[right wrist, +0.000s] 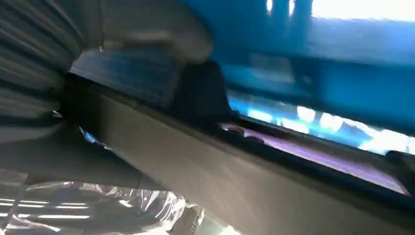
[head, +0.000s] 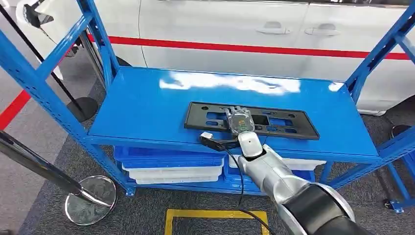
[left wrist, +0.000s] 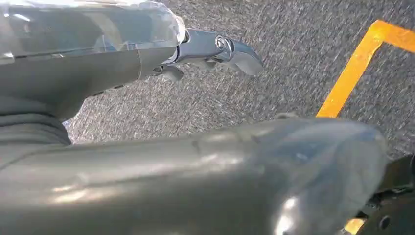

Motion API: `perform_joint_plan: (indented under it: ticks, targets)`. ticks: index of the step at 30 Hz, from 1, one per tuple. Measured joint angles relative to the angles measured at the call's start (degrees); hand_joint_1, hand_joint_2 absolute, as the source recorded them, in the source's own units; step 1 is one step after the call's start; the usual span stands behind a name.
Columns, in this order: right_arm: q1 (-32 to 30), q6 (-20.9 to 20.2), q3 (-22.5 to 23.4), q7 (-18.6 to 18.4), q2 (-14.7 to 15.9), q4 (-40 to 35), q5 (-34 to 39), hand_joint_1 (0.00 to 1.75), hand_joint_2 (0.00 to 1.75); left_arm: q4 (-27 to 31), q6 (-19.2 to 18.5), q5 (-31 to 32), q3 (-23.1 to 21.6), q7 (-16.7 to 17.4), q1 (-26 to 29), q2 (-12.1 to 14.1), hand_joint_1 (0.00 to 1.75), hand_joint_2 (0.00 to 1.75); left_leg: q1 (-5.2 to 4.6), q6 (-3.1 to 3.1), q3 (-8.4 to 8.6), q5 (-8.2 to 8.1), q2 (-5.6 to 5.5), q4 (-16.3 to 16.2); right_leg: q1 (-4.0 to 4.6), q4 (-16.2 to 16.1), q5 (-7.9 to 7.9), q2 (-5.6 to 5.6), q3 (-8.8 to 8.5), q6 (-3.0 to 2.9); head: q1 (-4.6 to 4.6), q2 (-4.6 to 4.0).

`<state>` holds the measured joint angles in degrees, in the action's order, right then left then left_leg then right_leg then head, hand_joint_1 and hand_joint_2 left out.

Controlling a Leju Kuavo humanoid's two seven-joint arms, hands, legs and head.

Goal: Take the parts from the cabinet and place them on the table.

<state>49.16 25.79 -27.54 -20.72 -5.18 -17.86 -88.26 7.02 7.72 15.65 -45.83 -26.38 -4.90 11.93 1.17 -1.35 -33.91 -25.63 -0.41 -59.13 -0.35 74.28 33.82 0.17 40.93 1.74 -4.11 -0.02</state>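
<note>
Grey carpet floor (head: 44, 161) with yellow tape (head: 215, 214), white car (head: 220, 29), chrome stanchion base (head: 90, 199)

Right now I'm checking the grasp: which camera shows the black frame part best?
The head view: the whole black frame is held over the blue shelf, with the right hand on its middle. The right wrist view gives a blurred close edge; the left wrist view looks at floor.

I'm seeing my right hand (head: 239, 120) covering the black plate's (head: 293, 128) middle, so contact under the fingers (head: 236, 110) is staying hidden; the right wrist view is blurring.
</note>
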Motion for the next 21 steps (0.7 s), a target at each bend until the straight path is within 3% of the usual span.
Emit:
perform_joint_plan:
  ticks: [1,2,3,5,6,9,10,11,12,13,15,16,17,18,20,21]
  targets:
    - [0.0,-0.1,0.2,0.1,0.3,0.1,0.0,1.75,1.75,0.0,0.0,0.0,0.0,0.0,0.1,0.0,0.00,0.00,-0.01,0.00,-0.03,0.00,0.00,0.0,-0.01,1.9,0.00,-0.01,0.96,0.04,0.00,0.00]
    - [0.0,-0.1,0.4,0.2,0.6,0.1,0.0,1.75,1.75,0.0,0.0,0.0,0.0,0.0,0.1,0.0,0.00,0.00,-0.01,0.00,0.01,0.00,0.00,0.0,-0.01,0.9,-1.32,-0.01,0.52,-0.05,0.00,0.00]
    - [0.2,-0.1,0.7,0.2,0.7,0.2,0.0,1.75,1.75,0.0,0.0,0.0,0.0,0.0,0.1,0.0,0.00,0.00,-0.02,0.01,0.13,0.00,0.00,0.0,0.01,-2.6,-3.67,-0.01,-1.16,-0.29,0.00,0.00]
    - [0.6,-0.1,0.9,0.2,1.0,0.2,0.0,1.75,1.75,0.0,0.0,0.0,0.0,0.0,-0.1,0.0,0.00,0.00,-0.12,0.09,0.41,-0.05,-0.03,0.0,0.29,-13.0,-8.70,0.00,-6.23,-1.29,0.00,0.00]
    - [0.9,-0.1,0.9,0.3,1.0,0.2,0.0,1.75,1.75,0.0,0.0,0.0,0.0,0.0,-0.1,0.0,0.00,0.00,-0.12,0.22,0.39,-0.05,-0.03,0.1,0.62,-15.3,-8.01,-0.01,-7.40,-1.78,0.00,0.00]
    - [1.2,0.1,1.2,0.7,1.1,0.2,-0.2,1.75,1.75,0.0,-0.3,0.0,0.0,0.0,-0.2,0.1,0.00,0.00,-0.05,1.32,0.29,0.23,-0.04,0.4,0.99,-15.8,-8.13,0.00,-7.23,-2.18,0.00,0.00]
    - [1.4,0.2,1.5,0.9,1.1,0.2,-0.2,1.75,1.75,0.0,-0.4,0.0,0.0,0.0,-0.2,0.1,0.00,0.00,-0.12,1.71,0.51,0.34,-0.04,0.7,0.96,-16.4,-8.43,-0.01,-7.47,-2.56,0.00,0.00]
    - [1.4,0.5,1.7,1.2,1.0,0.2,-0.2,1.75,1.75,0.0,-0.5,0.1,0.0,-0.1,-0.2,0.2,0.00,0.00,-0.17,1.84,0.40,-0.10,-0.03,0.3,0.02,-17.5,-9.06,-0.17,-8.17,-2.63,0.00,0.00]
    - [1.3,0.5,1.7,1.6,1.0,0.2,-0.3,1.75,1.75,0.0,-0.5,0.1,0.0,-0.2,-0.2,0.2,0.00,0.00,-0.14,1.96,-0.04,-1.15,0.01,-1.0,0.25,-18.0,-9.23,-0.29,-8.46,-2.84,0.00,0.00]
    - [1.4,0.6,1.8,1.9,1.0,0.2,-0.4,1.75,1.75,0.0,-0.6,0.1,0.0,-0.5,-0.3,0.2,0.00,0.00,-0.13,1.99,-1.70,-3.39,0.01,-4.5,0.26,-18.0,-9.26,-0.42,-8.39,-3.23,0.00,0.00]
    - [1.2,0.7,2.1,2.4,1.1,0.3,-0.6,1.75,1.75,0.0,-0.7,0.0,0.0,-0.9,-0.2,0.3,0.00,0.00,-0.02,2.37,-6.07,-7.56,0.03,-14.0,0.38,-17.9,-9.22,-0.47,-8.18,-3.29,0.00,0.00]
    - [1.2,0.7,2.2,2.6,1.1,0.3,-0.6,1.75,1.75,0.0,-0.7,0.1,0.0,-1.4,-0.1,0.3,0.00,0.00,-0.02,2.55,-7.23,-7.96,0.04,-16.4,0.38,-17.8,-9.22,-0.43,-8.08,-3.29,0.00,0.00]
    - [1.2,0.8,2.4,2.8,1.0,0.3,-0.7,1.75,1.75,0.0,-0.7,0.1,0.0,-2.2,-0.1,0.3,0.00,0.00,0.03,2.67,-7.24,-6.98,0.05,-16.3,0.34,-17.6,-9.17,-0.40,-8.04,-3.26,0.00,0.00]
    - [1.2,0.9,2.6,3.1,1.1,0.3,-0.7,1.75,1.75,0.0,-0.5,0.1,0.0,-2.9,-0.2,0.3,0.00,0.00,0.11,2.76,-5.95,-5.00,0.06,-13.6,0.28,-17.3,-9.03,-0.33,-8.04,-3.14,0.00,0.00]
    - [1.2,1.5,3.1,3.6,1.0,0.3,-0.8,1.75,1.75,0.0,0.2,0.1,0.0,-5.4,-0.3,0.5,0.00,0.00,0.38,2.89,-0.77,0.23,0.12,-3.1,0.12,-16.3,-8.39,-0.26,-7.97,-2.66,-0.02,0.00]
    - [1.1,1.6,3.3,3.6,1.0,0.3,-0.8,1.75,1.75,0.0,0.5,0.1,0.0,-6.4,-0.5,0.5,0.00,0.00,0.37,2.82,0.34,-0.79,0.08,-1.1,0.25,-15.8,-8.05,-0.19,-7.67,-2.30,0.00,0.00]
